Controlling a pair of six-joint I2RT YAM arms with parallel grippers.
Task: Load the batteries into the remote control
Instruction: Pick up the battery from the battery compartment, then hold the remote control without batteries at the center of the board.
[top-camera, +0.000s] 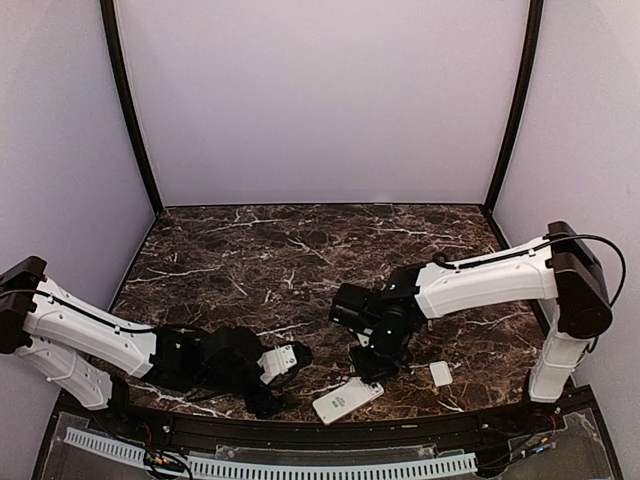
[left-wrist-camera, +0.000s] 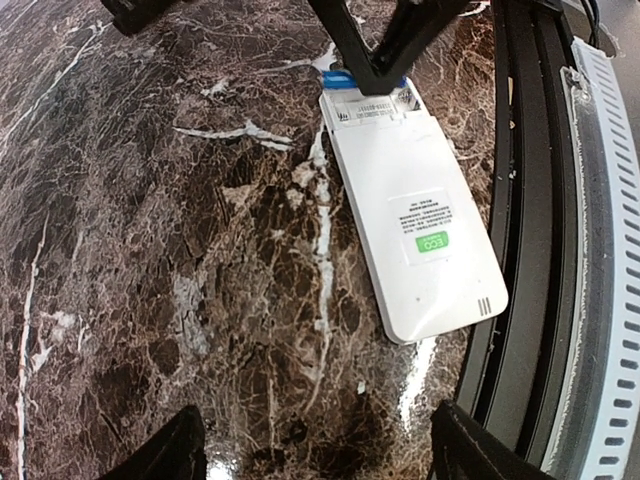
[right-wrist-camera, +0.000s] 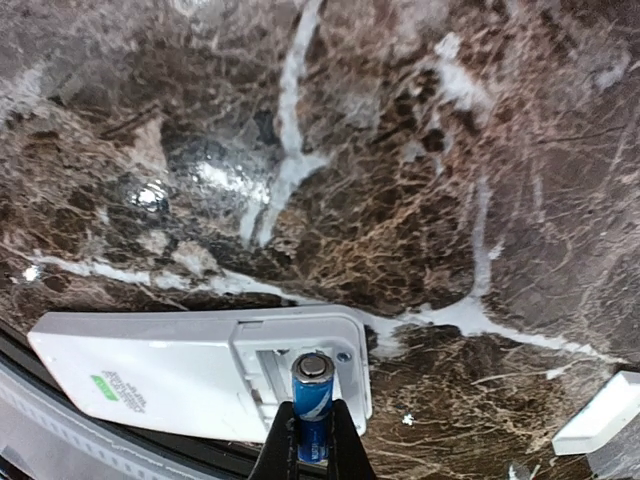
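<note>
I see one battery (right-wrist-camera: 312, 400), blue with a silver end, pinched between the jaws of the right gripper (right-wrist-camera: 312, 442) at the open compartment of the remote control (right-wrist-camera: 170, 375); whether it is seated I cannot tell. The remote lies label-up at the near edge of the marble table (top-camera: 260, 260). A white cover (right-wrist-camera: 600, 415) lies just right of the remote. The left gripper (left-wrist-camera: 320, 455) hovers left of the remote, jaws wide and empty.

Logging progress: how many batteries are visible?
1: a blue cylindrical battery, held by the right gripper at the open compartment of the slim white plastic remote control. Others may be hidden.
</note>
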